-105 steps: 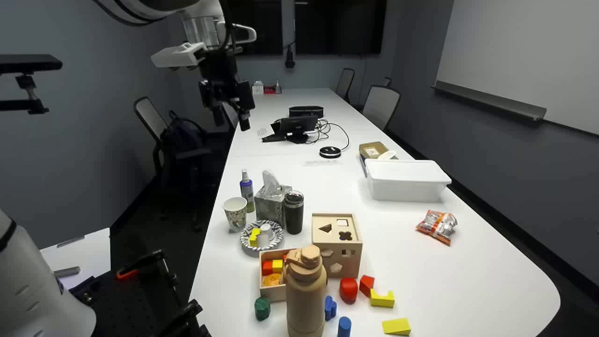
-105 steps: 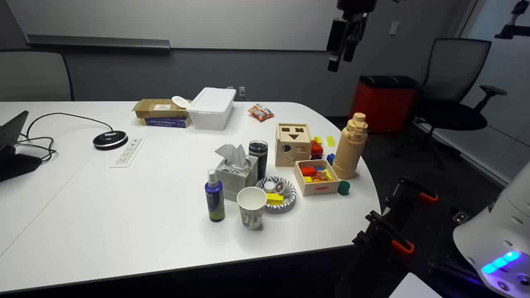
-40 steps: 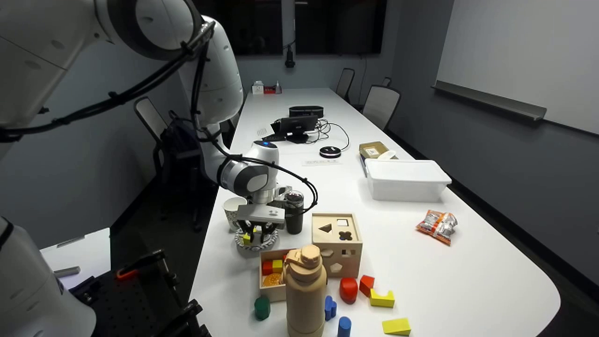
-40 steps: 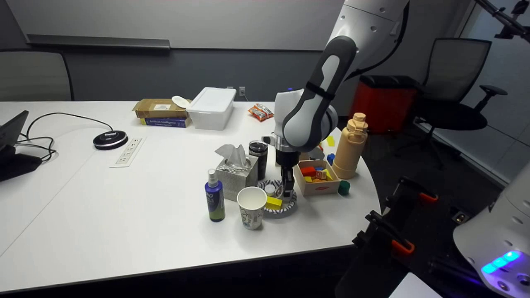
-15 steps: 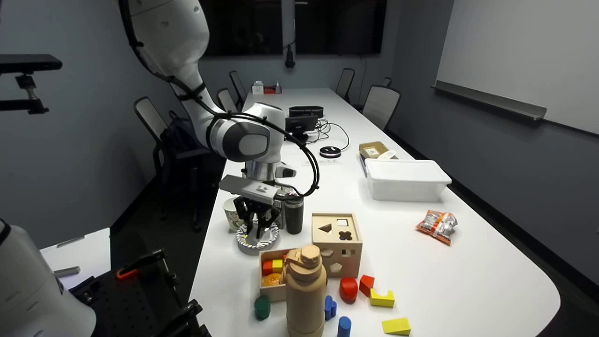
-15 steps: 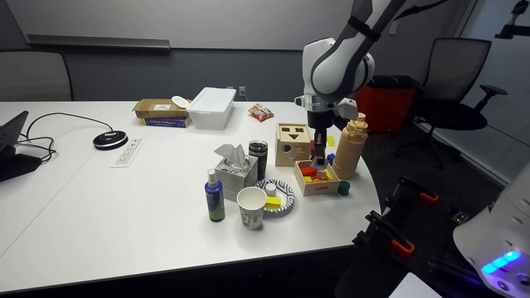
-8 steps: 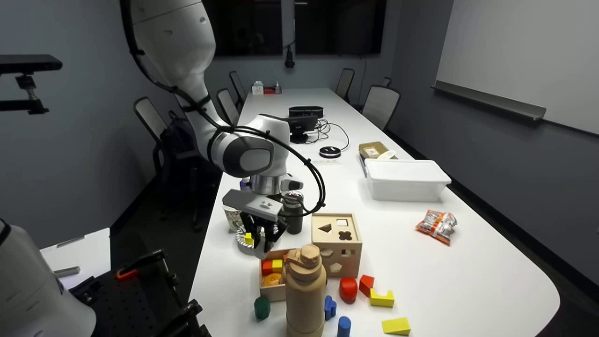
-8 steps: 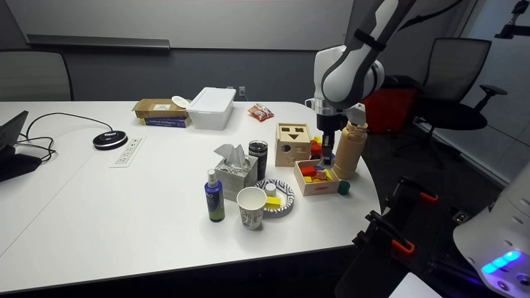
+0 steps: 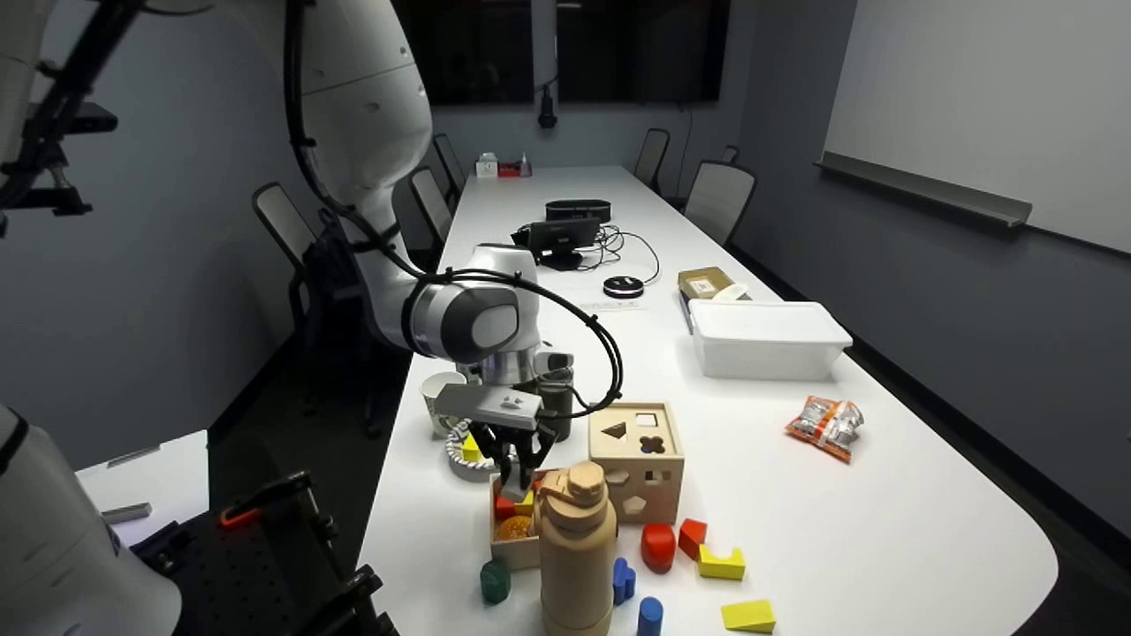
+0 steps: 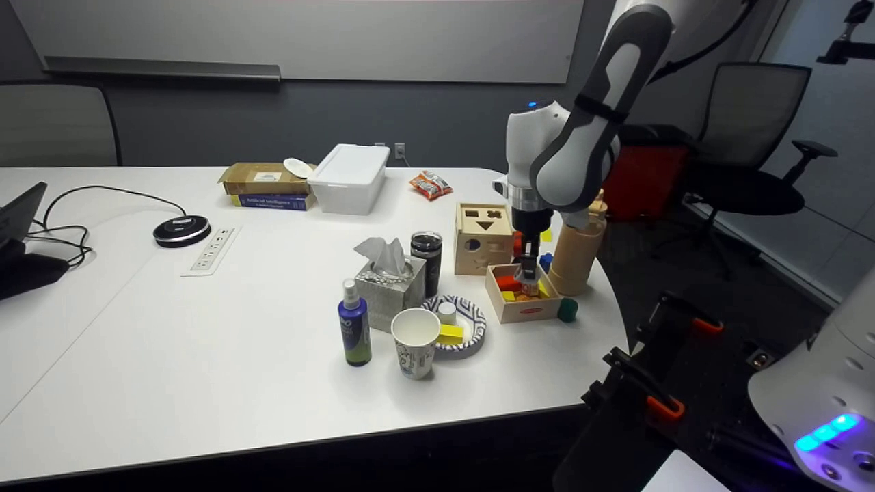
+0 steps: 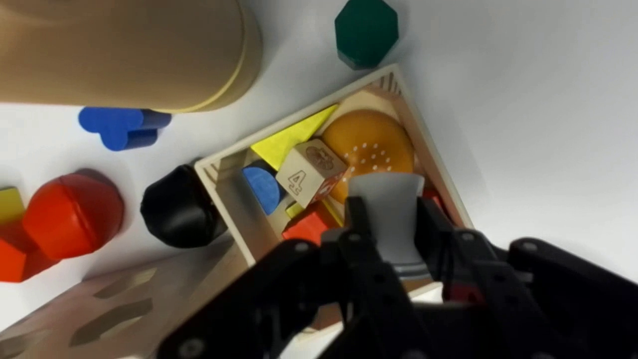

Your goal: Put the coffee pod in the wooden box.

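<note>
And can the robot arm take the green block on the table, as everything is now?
Probably not yet: the jaws hold the coffee pod. Nothing covers the green block, so after release the way from above looks free, though the tan bottle stands near.

Shape-sorter box (image 11: 167,296) (wrist view) partly off-frame.

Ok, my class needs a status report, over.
Black fingers shut on tapered grey coffee pod. Pod over open tan rectangular wooden box, unreleased. Coloured toy blocks inside might tilt it.
</note>
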Controlling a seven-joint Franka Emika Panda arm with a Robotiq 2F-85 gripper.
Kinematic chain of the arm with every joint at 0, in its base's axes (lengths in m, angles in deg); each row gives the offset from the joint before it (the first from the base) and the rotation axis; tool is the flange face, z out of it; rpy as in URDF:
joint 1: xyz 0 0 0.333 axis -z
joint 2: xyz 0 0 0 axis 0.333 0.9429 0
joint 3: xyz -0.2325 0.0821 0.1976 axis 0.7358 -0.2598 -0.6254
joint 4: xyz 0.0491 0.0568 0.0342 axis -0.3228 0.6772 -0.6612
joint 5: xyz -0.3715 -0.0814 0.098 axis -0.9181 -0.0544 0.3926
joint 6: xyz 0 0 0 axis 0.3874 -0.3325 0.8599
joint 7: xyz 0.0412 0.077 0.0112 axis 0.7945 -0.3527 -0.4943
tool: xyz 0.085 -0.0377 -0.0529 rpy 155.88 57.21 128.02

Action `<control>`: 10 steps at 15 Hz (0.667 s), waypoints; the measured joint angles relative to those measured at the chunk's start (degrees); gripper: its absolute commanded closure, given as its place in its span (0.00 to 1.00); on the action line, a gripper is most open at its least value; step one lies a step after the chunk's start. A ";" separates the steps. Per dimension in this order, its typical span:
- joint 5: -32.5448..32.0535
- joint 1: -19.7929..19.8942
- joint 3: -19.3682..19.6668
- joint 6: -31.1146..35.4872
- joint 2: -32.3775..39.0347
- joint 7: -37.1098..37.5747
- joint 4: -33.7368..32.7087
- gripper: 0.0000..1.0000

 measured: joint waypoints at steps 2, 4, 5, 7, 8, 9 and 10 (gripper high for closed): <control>-1.96 -2.23 2.42 1.37 2.59 2.54 -1.86 0.93; -2.34 -3.46 3.77 2.38 5.16 3.96 -3.77 0.93; -2.34 -3.73 4.03 2.65 6.39 4.28 -4.65 0.93; -2.34 -3.83 4.02 2.83 8.42 4.42 -5.98 0.93; -2.33 -3.83 4.02 2.80 8.57 4.43 -6.19 0.77; -2.33 -3.84 4.01 2.76 8.58 4.43 -6.22 0.46; -2.27 -3.84 3.99 2.68 8.57 4.43 -6.25 0.47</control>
